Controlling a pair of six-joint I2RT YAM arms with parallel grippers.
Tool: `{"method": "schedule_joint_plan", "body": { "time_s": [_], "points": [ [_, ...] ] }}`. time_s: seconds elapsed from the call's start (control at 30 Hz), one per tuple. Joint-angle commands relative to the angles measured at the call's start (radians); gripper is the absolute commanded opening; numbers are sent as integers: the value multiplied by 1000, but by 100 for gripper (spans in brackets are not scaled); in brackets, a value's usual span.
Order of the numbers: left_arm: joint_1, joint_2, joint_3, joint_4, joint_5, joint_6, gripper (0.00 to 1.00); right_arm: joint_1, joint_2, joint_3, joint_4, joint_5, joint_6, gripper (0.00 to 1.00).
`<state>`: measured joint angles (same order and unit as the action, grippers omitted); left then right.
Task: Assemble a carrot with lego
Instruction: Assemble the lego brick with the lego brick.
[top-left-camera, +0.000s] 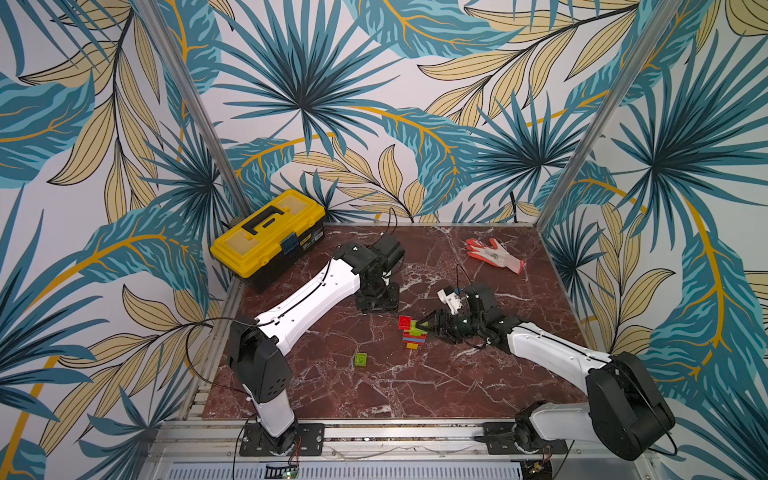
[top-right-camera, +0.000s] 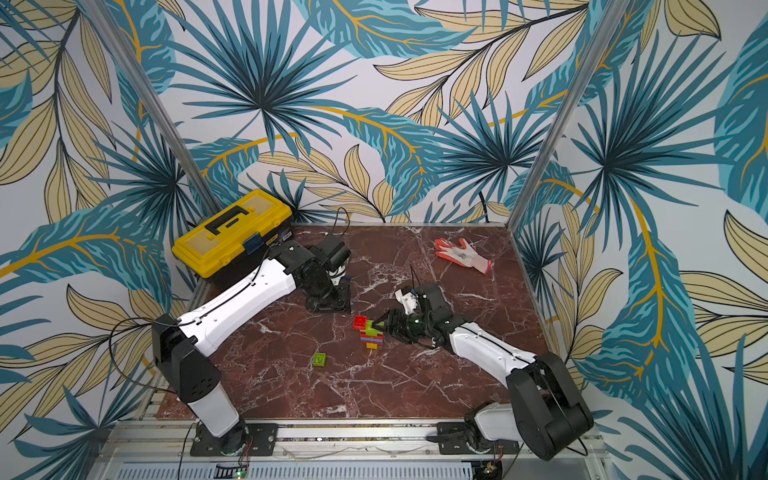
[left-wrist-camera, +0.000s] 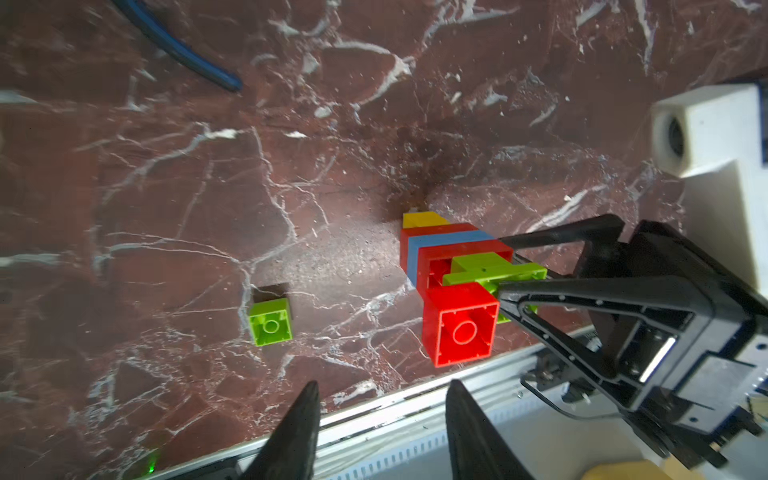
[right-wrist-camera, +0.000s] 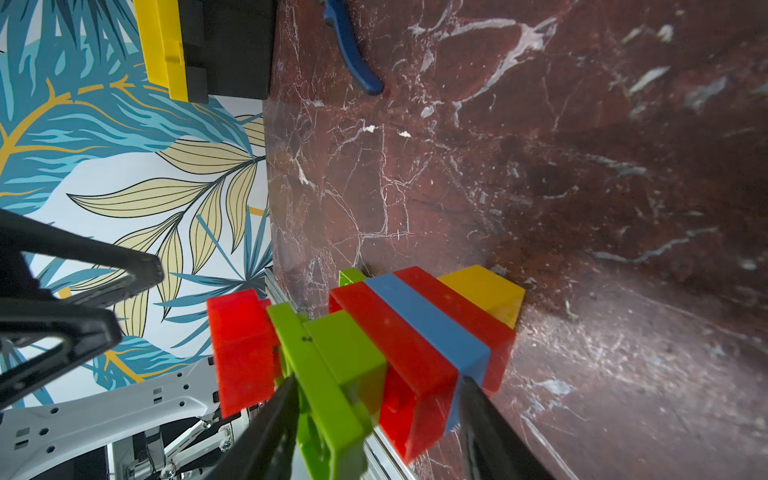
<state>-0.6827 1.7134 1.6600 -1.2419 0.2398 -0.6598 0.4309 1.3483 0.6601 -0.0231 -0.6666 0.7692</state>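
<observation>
We find the right gripper (top-left-camera: 424, 323) reaching in low, clamped on the carrot (top-left-camera: 412, 332) at its green and red bands. The carrot's yellow tip rests on the table (top-left-camera: 415, 386). The left gripper (left-wrist-camera: 382, 390) hangs just behind the carrot, jaws apart, empty. The toolbox (top-left-camera: 268, 232), well behind the carrot, has its lid down; contents unseen. A green brick (top-left-camera: 360, 359) lies near the carrot, a glove (top-left-camera: 494, 254) well apart.

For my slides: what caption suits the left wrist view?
Right gripper pinches the carrot, yellow tip on the marble table; a loose lime-green brick lies apart.
</observation>
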Motion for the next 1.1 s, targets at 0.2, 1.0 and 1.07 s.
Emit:
{"method": "schedule_joint_plan", "body": {
  "time_s": [0.2,1.0,1.07],
  "points": [
    [68,-119,-243,386,324,-92,51,3,27,-25,-127,51,-31,59],
    [69,-77,-384,440,336,-103,45,3,32,-30,-127,51,-33,59],
    [70,-71,-395,440,326,-106,45,3,28,-30,-133,50,-35,59]
  ]
}}
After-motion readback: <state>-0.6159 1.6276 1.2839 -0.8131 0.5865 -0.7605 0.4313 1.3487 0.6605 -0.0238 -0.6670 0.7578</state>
